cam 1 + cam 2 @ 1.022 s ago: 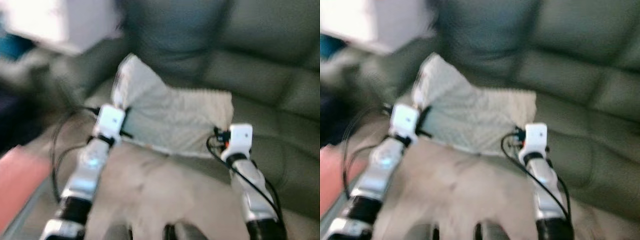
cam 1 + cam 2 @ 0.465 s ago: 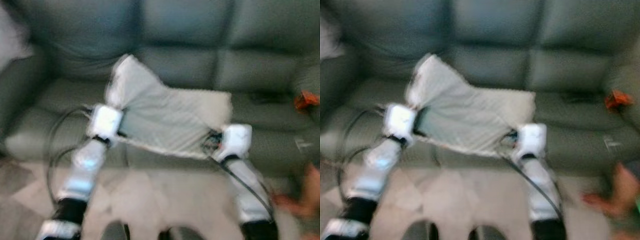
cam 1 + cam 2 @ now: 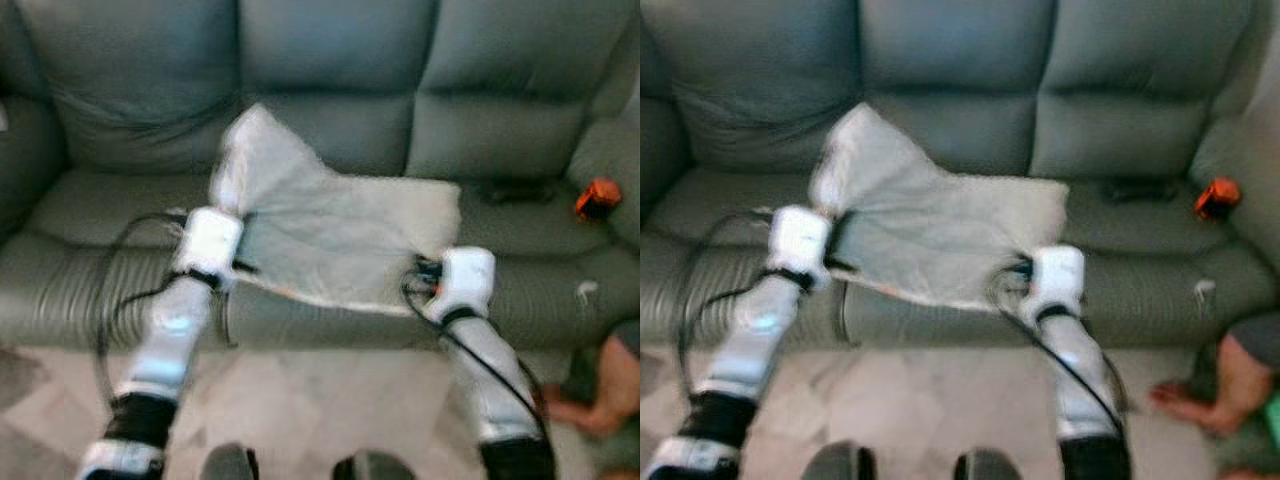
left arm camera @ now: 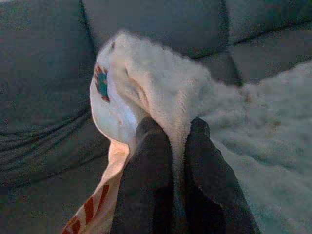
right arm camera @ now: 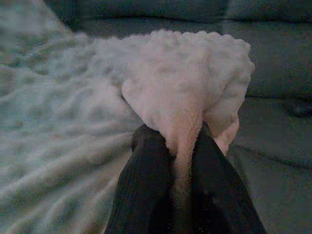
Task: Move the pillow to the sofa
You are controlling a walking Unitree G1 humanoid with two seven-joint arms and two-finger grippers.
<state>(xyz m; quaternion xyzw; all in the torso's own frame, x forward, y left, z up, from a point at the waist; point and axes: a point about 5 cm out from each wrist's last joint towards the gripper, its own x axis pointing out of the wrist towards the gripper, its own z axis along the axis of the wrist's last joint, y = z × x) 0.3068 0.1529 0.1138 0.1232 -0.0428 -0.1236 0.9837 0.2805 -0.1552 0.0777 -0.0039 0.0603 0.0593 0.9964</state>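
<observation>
A white fuzzy pillow (image 3: 330, 230) hangs stretched between my two arms, in front of a grey-green sofa (image 3: 330, 60) and over its seat edge. My left gripper (image 4: 178, 139) is shut on the pillow's left corner, where a red and green patterned underside (image 4: 102, 85) shows. At the pillow's right corner my right gripper (image 5: 183, 139) is shut on the fluffy fabric. Both white wrists (image 3: 212, 240) (image 3: 463, 282) sit at the pillow's near edge.
An orange object (image 3: 597, 195) lies on the sofa's right seat, with a dark one (image 3: 515, 190) beside it. A person's bare foot (image 3: 590, 405) rests on the pale tiled floor (image 3: 300, 400) at the right. My feet show at the bottom edge.
The camera has swung round and now faces the sofa squarely, with less blur. The pillow stays gripped by both grippers in the same pose.
</observation>
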